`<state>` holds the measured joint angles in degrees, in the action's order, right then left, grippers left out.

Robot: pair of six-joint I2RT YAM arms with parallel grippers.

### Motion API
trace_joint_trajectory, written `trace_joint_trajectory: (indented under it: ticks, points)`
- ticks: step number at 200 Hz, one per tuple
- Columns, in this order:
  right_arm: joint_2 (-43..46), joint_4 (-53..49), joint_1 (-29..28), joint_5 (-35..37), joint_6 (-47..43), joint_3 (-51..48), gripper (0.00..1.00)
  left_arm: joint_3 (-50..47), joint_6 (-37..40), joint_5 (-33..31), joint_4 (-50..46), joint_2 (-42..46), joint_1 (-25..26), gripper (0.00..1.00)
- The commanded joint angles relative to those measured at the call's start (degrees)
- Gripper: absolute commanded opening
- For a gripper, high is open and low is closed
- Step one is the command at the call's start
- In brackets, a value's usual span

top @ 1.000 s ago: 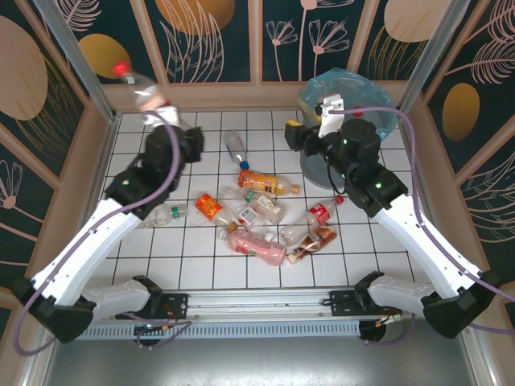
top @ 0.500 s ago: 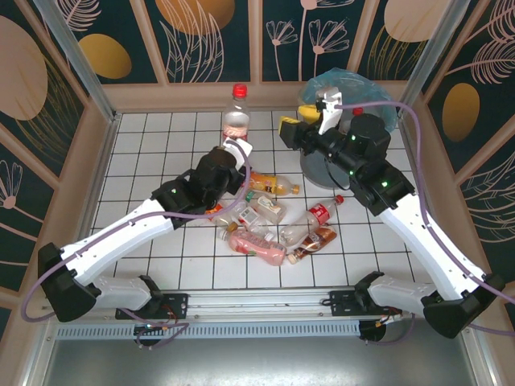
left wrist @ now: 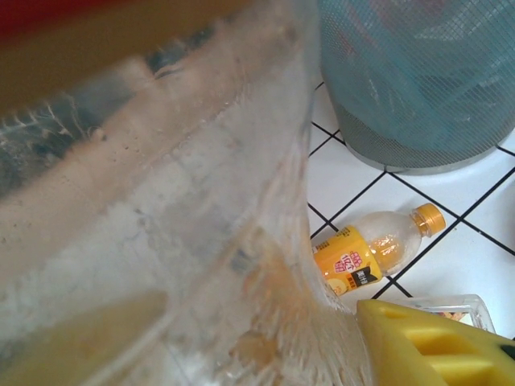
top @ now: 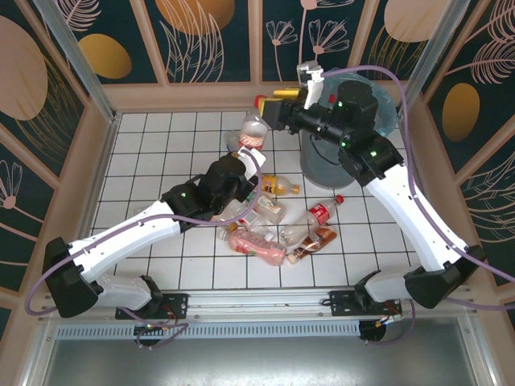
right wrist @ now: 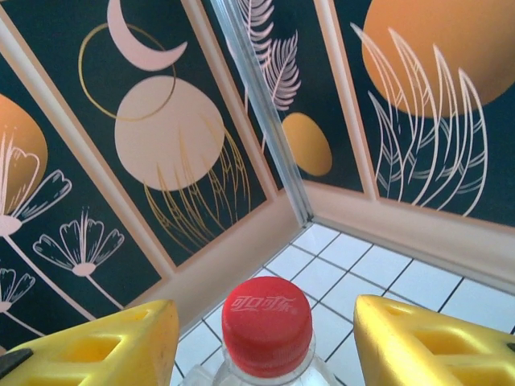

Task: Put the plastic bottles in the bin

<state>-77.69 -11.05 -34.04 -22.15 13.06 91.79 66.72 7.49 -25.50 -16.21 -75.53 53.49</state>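
My left gripper (top: pixel 246 151) is shut on a clear plastic bottle (top: pixel 253 129), held upright above the floor left of the bin (top: pixel 331 165). The bottle's body (left wrist: pixel 185 225) presses close in the left wrist view, with one yellow finger (left wrist: pixel 434 346) beside it. My right gripper (top: pixel 270 106) reaches left from above the bin. Its yellow fingers stand open on either side of the bottle's red cap (right wrist: pixel 267 323), with a gap on each side. Several more bottles (top: pixel 265 233) lie heaped on the tiles, one with an orange label (left wrist: pixel 374 253).
The bin (left wrist: pixel 418 80) is grey mesh with a blue bag (top: pixel 388 112) and stands at the back right. Patterned walls close the white tiled floor (top: pixel 153 153) on three sides. Both grippers meet at the back middle, beyond the heap.
The left arm has swung its bottle from the back left corner to the middle, near the bin. The right gripper has moved left from the bin to the cap, its jaws narrower.
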Motion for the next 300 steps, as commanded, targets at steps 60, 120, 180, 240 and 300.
trace_joint_trajectory:
  ticks: [60,120,180,240,300]
  points:
    - [-1.8,-4.5,0.3,-4.0,1.4,2.2,0.44,0.6,5.0,-0.3,0.2,-0.5,2.6,0.38]
    - [-0.5,-7.9,0.3,0.5,-0.6,2.8,0.04,0.8,3.5,-1.2,2.7,1.4,2.7,0.59]
    - [-0.4,-11.6,0.3,22.5,-8.4,13.8,0.0,1.5,-0.7,0.3,9.5,7.2,2.7,0.96]
    - [-3.9,0.9,0.7,49.2,-25.7,19.6,0.0,-0.8,-4.4,1.3,13.8,13.0,2.7,0.99]
    - [-7.7,7.7,7.6,53.6,-27.7,11.3,0.0,-4.9,-7.3,-4.0,13.9,16.5,2.7,0.98]
